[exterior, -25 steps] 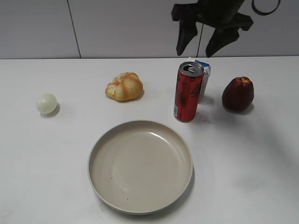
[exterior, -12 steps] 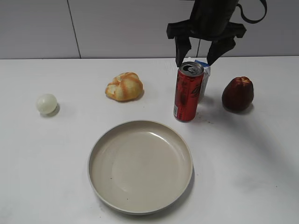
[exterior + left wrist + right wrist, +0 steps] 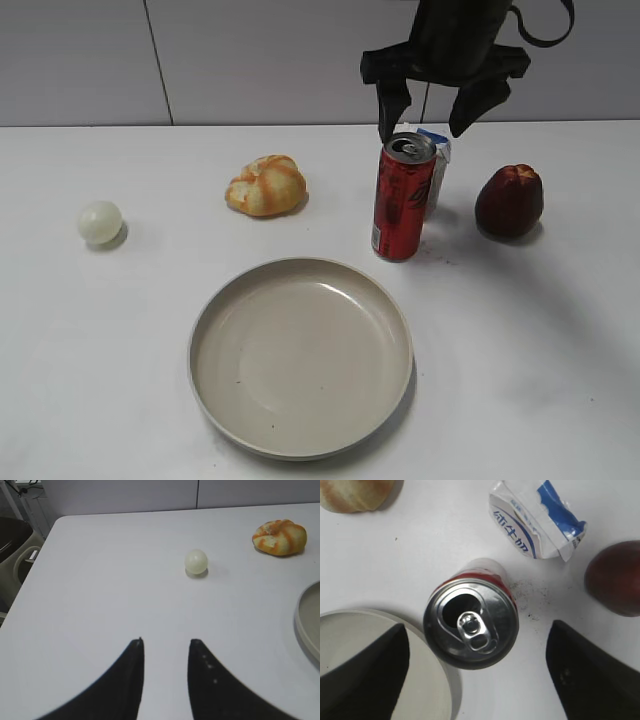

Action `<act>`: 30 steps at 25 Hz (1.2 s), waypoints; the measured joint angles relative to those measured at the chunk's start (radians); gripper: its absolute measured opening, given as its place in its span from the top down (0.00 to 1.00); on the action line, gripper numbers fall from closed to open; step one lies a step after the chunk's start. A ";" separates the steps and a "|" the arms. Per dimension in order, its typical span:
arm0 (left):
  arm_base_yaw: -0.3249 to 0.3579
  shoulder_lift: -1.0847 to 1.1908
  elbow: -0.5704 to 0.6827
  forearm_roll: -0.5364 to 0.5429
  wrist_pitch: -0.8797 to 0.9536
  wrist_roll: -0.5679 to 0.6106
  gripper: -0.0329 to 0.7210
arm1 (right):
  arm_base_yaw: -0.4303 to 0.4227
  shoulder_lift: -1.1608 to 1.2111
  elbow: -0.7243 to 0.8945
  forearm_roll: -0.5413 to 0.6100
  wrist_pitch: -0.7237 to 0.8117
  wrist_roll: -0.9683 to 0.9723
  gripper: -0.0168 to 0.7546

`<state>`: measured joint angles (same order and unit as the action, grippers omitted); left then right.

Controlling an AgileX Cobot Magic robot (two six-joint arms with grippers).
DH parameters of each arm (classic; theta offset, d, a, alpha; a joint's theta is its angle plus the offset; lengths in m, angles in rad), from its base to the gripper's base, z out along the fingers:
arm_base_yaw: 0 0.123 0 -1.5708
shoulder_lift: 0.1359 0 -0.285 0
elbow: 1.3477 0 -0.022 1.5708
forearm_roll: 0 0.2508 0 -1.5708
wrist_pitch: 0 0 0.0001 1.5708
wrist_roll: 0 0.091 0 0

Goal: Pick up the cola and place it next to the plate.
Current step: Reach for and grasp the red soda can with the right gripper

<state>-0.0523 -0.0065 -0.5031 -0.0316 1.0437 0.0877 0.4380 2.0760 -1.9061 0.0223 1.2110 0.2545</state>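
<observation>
The cola (image 3: 404, 198) is a tall red can with a silver top, standing upright just beyond the plate's far right rim. The beige plate (image 3: 300, 356) lies at the front middle of the table. My right gripper (image 3: 428, 116) hangs open straight above the can, fingers apart on both sides of its top, not touching it. In the right wrist view the can's top (image 3: 471, 626) sits between the two dark fingers (image 3: 477, 662), with the plate's rim (image 3: 447, 685) at lower left. My left gripper (image 3: 166, 642) is open and empty over bare table, out of the exterior view.
A white-and-blue milk carton (image 3: 437, 160) stands right behind the can. A dark red apple-like fruit (image 3: 509, 201) lies to the can's right. A bread roll (image 3: 266, 186) lies at the back left of the can, and a pale ball (image 3: 100, 222) at far left.
My right gripper has come down from the top edge of the view, now spread open just above the can. The can and other objects have not moved.
</observation>
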 joint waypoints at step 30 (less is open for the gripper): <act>0.000 0.000 0.000 0.000 0.000 0.000 0.64 | 0.002 0.084 -0.002 0.031 0.001 0.000 0.27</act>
<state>-0.0523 -0.0065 -0.5031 -0.0316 1.0437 0.0877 0.4396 2.1598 -1.9079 0.0534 1.2122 0.2545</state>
